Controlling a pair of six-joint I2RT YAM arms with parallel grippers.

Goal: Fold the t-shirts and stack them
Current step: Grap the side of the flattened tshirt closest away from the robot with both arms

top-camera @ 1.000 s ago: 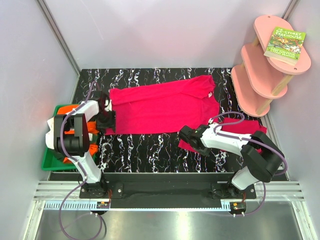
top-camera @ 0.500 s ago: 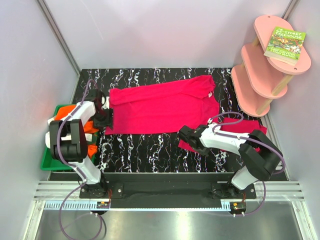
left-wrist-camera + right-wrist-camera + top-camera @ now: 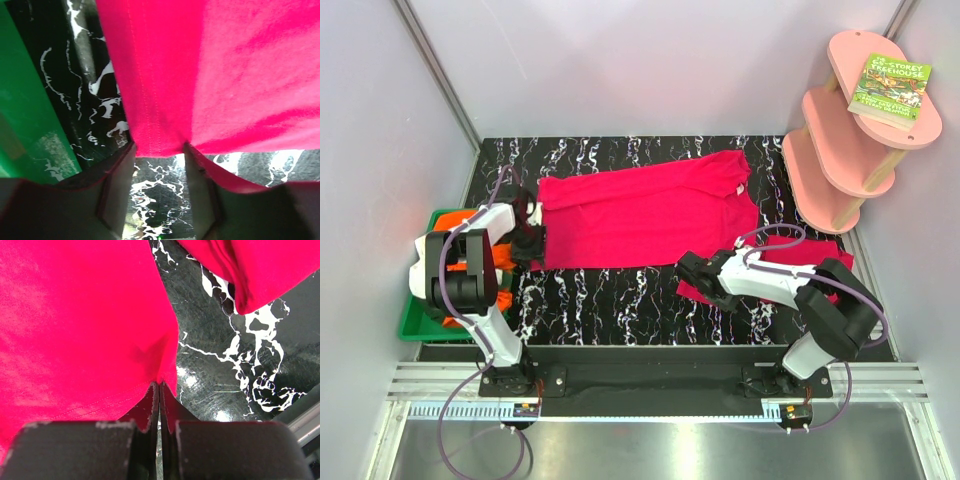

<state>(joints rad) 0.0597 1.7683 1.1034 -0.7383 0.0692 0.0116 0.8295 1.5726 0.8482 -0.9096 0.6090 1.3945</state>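
1. Crimson-pink soft cloth t-shirt lies spread flat on the black white-veined table, between the two arms.
2. Right gripper is pinched tight on the shirt's near hem. A second, folded crimson-pink shirt lies just beside it.
3. Left gripper stands part-open, with the hem corner only at the mouth of the gap (not yet clamped).
4. Risk: if the left jaws take a shallow bite, the corner may slip out on lifting, and the fold would skew toward the held side.
5. Risk: an uneven pull could bunch the cloth or drag it toward the green plastic tray.
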